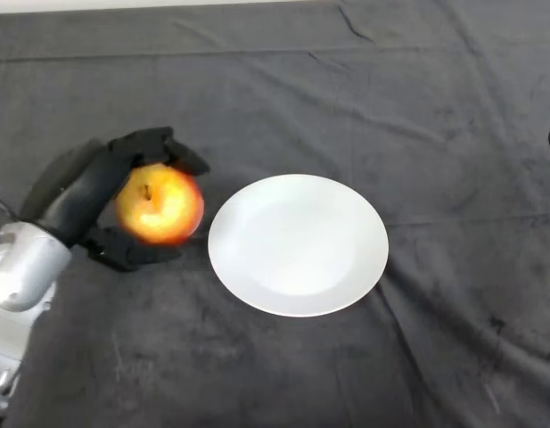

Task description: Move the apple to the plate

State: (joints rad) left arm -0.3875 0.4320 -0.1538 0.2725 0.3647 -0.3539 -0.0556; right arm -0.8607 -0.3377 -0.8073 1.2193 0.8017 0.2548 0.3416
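Dark cloth covers the tabletop (pixel 283 80), and I see my hand (pixel 83 192) curled around the apple (pixel 159 203), plate (pixel 298 244) just beyond its fingertips; a loose hold could drop it short.

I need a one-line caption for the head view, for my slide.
Left hand grips the apple just left of the empty white plate on the dark cloth.

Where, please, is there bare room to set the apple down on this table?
The round white plate is bare throughout. Dark cloth lies open beyond, right of and in front of it. It is crowded only left of the plate, where the black left hand grips the red-yellow apple.
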